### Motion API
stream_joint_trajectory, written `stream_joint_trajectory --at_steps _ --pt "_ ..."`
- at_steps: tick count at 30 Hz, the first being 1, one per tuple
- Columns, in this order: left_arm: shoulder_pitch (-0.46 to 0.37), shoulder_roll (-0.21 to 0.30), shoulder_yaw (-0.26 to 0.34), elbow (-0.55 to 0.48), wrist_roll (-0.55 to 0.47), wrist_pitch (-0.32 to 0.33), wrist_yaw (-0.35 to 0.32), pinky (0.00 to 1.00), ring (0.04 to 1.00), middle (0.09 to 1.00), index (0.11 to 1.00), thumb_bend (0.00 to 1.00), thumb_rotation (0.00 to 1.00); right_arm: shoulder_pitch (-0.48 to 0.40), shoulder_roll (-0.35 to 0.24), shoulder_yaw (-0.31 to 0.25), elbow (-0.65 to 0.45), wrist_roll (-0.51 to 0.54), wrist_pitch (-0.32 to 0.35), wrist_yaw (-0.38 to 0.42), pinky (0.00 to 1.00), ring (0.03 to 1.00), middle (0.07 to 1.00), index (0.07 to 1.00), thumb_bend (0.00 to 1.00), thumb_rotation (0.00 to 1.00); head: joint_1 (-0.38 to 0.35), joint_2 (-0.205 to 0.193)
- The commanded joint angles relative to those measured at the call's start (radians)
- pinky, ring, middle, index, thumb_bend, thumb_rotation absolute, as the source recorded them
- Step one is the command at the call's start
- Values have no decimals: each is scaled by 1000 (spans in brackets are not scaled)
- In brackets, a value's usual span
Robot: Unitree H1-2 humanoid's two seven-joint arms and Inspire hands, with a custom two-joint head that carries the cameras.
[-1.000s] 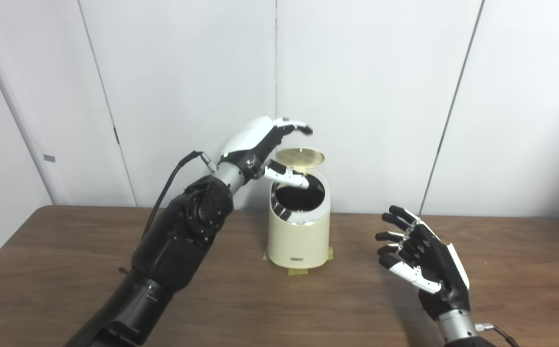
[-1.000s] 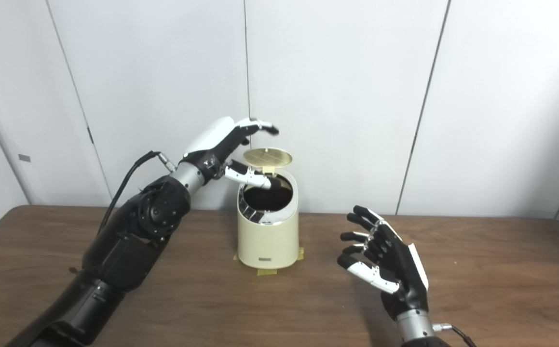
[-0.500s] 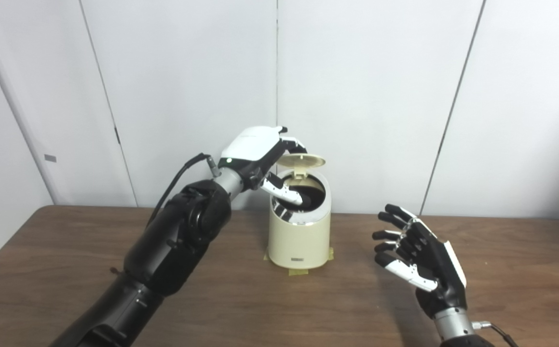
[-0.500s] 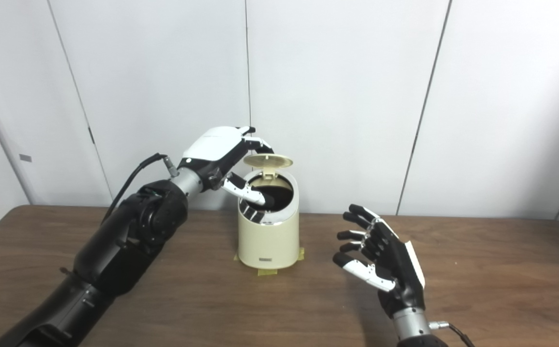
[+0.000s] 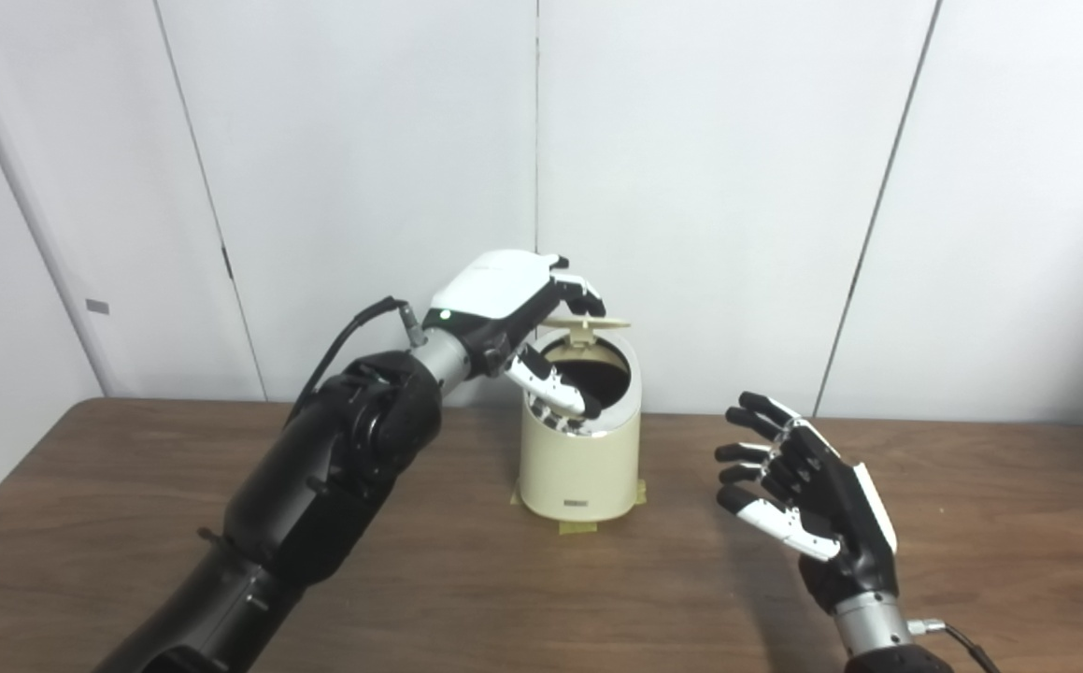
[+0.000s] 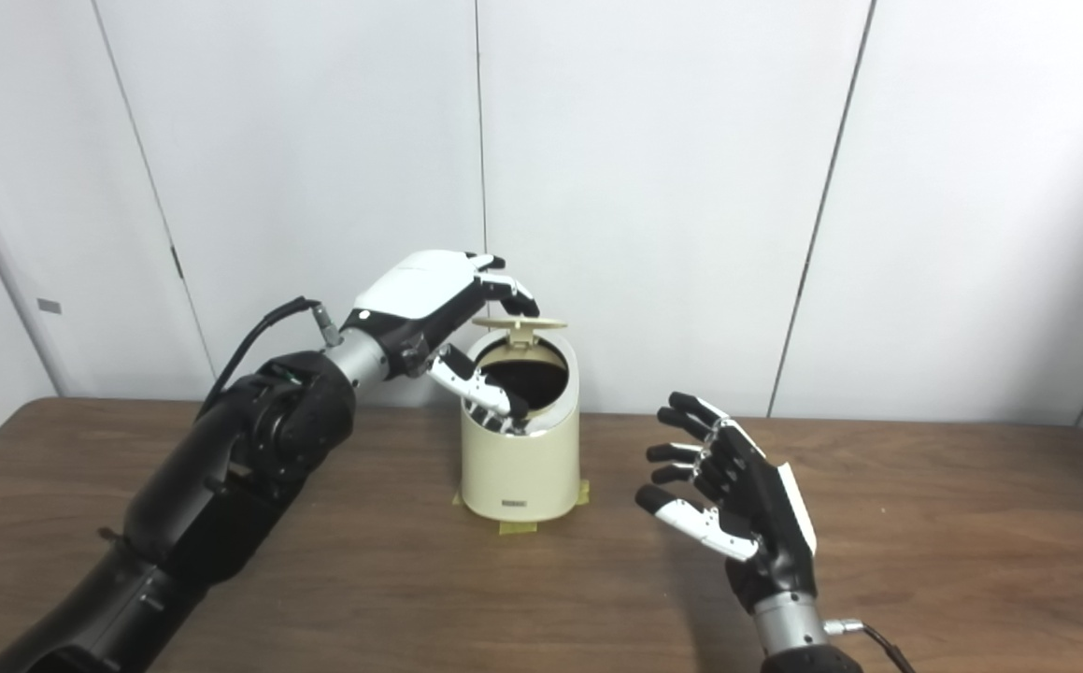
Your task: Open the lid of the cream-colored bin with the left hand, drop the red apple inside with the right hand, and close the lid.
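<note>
Now the lid (image 5: 590, 323) has swung from raised to partly lowered over the cream-colored bin (image 5: 579, 467) at frame centre, pressed by the left hand (image 5: 513, 299), its fingers curled but gripping nothing. Lower right, the right hand (image 5: 807, 495) waits, fingers spread and empty; no apple shows, presumably inside.

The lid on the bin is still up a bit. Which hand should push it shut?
Left. The left hand is curled right over the lid; the right hand waits open beside the bin.

no readable text, bin (image 5: 578, 467) label illegible
</note>
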Motion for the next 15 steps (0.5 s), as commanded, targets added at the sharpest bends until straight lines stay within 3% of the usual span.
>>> stream_joint_trajectory --at_steps 1,15 --pt "-26 15 4 -34 26 -8 8 1000 958 775 754 1000 418 -42 -2 0 -26 -3 -22 -3 526 621 768 766 870 289 1 1" --pt "17 32 -6 -66 86 -38 -20 1000 931 760 736 1000 441 -43 -1 7 -43 -10 -12 -3 522 629 773 771 864 302 -4 8"
